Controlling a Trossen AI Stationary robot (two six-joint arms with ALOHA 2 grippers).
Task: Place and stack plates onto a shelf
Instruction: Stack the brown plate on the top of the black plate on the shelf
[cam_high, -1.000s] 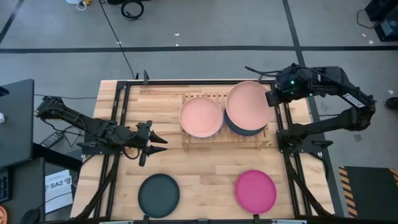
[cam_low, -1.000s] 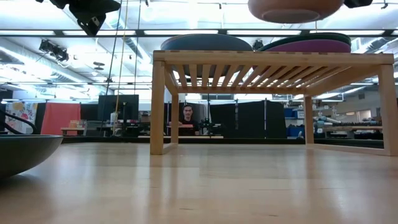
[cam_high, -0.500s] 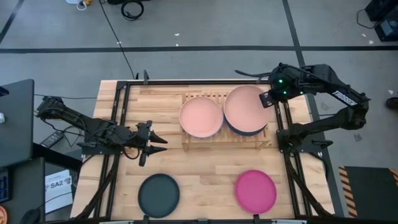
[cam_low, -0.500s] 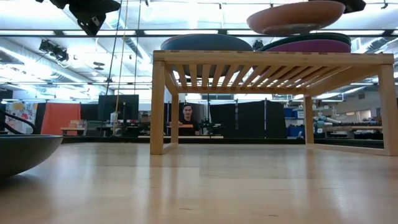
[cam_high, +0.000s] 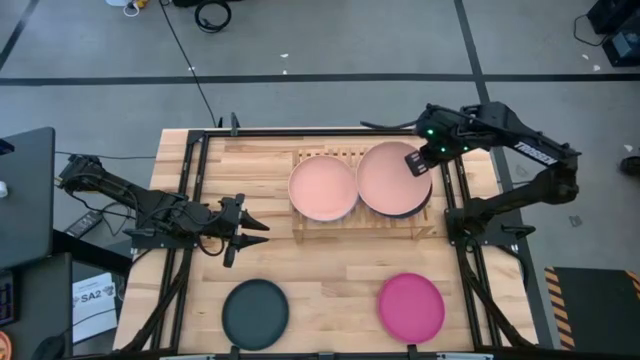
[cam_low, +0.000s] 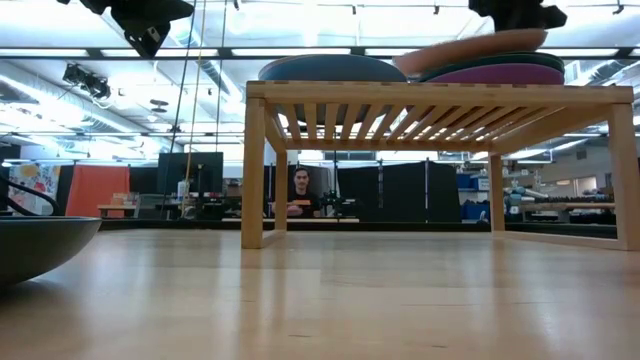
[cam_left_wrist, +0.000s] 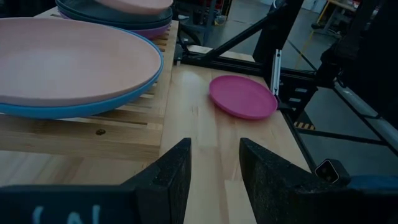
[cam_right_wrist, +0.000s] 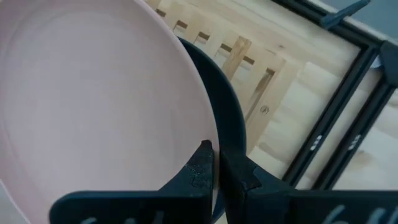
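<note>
- On the shelf (cam_high: 360, 226), a salmon plate (cam_high: 322, 187) tops the left stack, over a blue plate (cam_left_wrist: 93, 107).
- Right gripper (cam_high: 416, 162), jaws clamped on a second salmon plate (cam_high: 390, 177), holds it tilted over the dark plates (cam_low: 500, 68) of the right stack.
- Left gripper (cam_high: 250, 233) hovers beside the shelf, jaws apart.
- Magenta plate (cam_high: 411, 306) and charcoal plate (cam_high: 254, 312) lie on the surface (cam_high: 330, 270).
</note>
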